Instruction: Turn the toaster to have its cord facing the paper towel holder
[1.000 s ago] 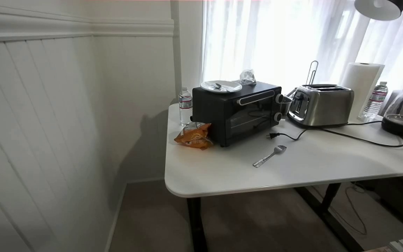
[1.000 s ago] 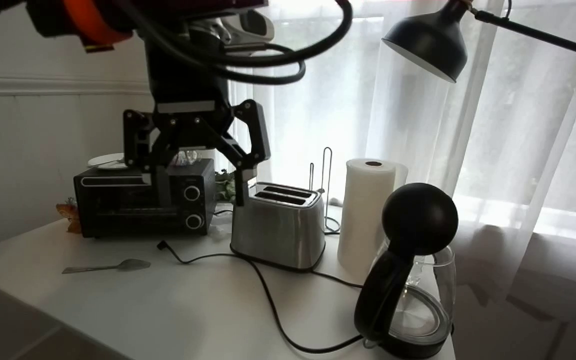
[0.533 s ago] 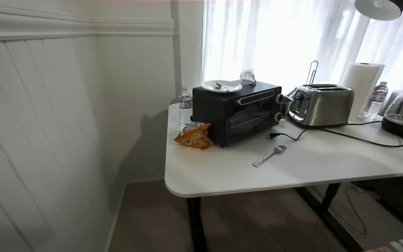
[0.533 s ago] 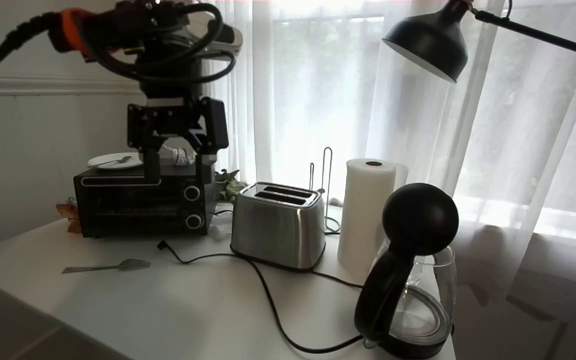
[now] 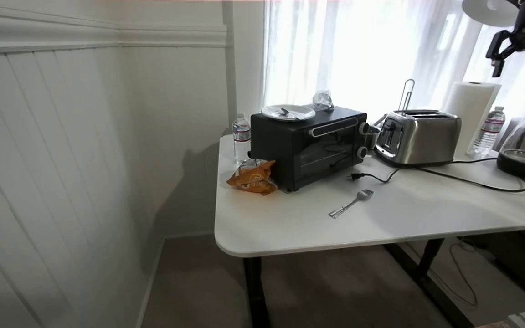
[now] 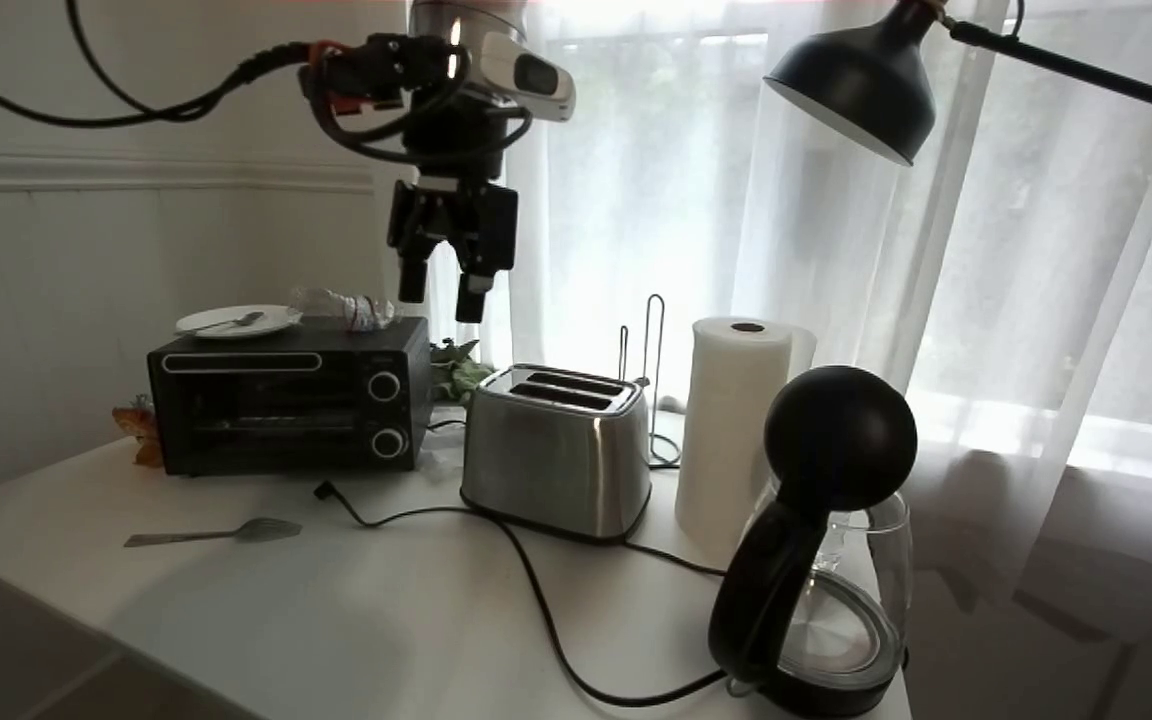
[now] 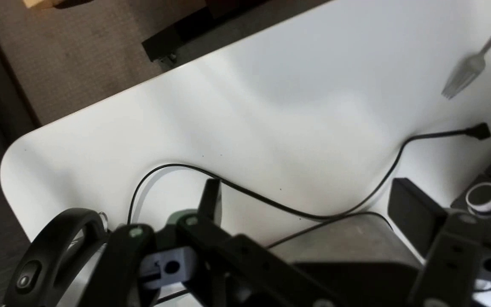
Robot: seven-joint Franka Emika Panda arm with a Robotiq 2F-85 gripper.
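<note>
The silver toaster (image 5: pixel 433 141) stands upright on the white table, its long side and slots also showing in an exterior view (image 6: pixel 546 465). The white paper towel holder (image 6: pixel 736 440) stands beside its end; it shows too in an exterior view (image 5: pixel 476 109). Dark cables, among them a cord (image 6: pixel 626 702), run along the toaster's base; which one is attached to it I cannot tell. My gripper (image 6: pixel 441 297) is open and empty, high above the table. In the wrist view the gripper (image 7: pixel 309 194) has the toaster (image 7: pixel 339 243) partly below and between its fingers, apart from them.
A black toaster oven (image 6: pixel 236 410) with a plate (image 6: pixel 236 321) on top stands beside the toaster. A glass kettle (image 6: pixel 841 440) stands near the paper towels. A fork (image 5: pixel 351 202) lies on the table. A lamp (image 6: pixel 861 85) hangs overhead. A wire stand (image 6: pixel 654 380) is behind the toaster.
My open gripper has moved toward the window and up, and has come into sight at the right edge of an exterior view. The toaster and cables have not moved.
</note>
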